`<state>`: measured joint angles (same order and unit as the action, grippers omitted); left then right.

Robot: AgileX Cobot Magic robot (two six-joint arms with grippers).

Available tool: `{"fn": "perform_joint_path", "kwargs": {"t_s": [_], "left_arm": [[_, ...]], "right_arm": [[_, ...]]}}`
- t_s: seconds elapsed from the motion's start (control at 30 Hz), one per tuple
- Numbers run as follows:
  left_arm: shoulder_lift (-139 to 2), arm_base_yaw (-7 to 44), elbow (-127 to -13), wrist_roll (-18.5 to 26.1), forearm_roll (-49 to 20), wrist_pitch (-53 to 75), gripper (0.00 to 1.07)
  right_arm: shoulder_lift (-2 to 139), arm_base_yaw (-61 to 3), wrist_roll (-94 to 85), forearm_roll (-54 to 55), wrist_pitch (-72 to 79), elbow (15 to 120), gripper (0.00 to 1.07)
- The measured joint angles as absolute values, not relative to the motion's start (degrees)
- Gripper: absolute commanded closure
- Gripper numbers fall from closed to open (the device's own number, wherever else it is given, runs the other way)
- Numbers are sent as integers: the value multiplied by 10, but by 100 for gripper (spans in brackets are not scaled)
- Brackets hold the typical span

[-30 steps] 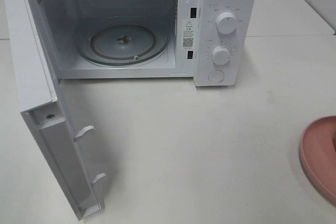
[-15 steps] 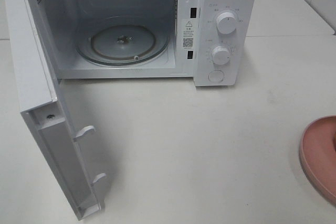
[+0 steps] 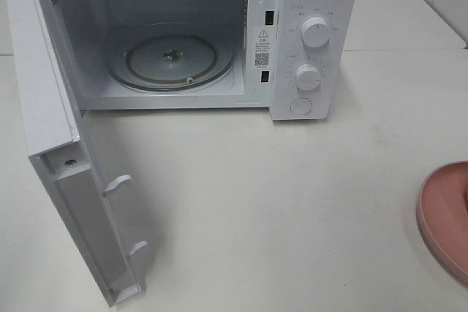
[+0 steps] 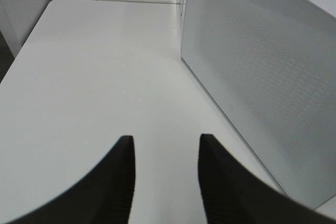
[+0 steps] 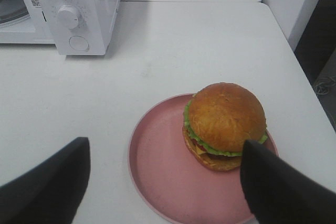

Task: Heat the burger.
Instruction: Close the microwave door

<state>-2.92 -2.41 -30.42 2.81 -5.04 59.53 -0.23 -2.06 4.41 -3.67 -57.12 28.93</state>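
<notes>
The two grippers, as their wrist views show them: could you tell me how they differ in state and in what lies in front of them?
The left gripper has its jaws fairly close together, while the right gripper has its jaws spread wide. The left gripper faces bare table beside the open microwave door; the right gripper hangs over the burger on the pink plate. Both hold nothing and have dark fingers.

A white microwave [image 3: 307, 42] stands on the white table [image 3: 292, 202], door [image 3: 66, 173] swung open; a pink plate [image 3: 446, 217] sits well apart.
</notes>
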Motion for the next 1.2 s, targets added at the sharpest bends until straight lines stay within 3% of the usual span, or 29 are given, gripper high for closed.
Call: {"fn": "perform_joint_path", "kwargs": {"t_s": [0.03,0.2,0.4,0.77,1.2], "left_arm": [[-48,-24,-304,28,-50,595,92],[-110,-24,-304,28,-50,595,107],[-160,-21,-307,28,-50,574,107],[-245,-18,-267,28,-41,361,107],[-375,-18,-135,29,-48,-69,107]], "right_arm": [[-2,-21,44,-37,-571,289,31],[-2,-21,44,-37,-571,289,31],[-2,-21,44,-37,-571,289,31],[-2,-21,44,-37,-571,289,31],[-2,-21,44,-37,-571,289,31]]}}
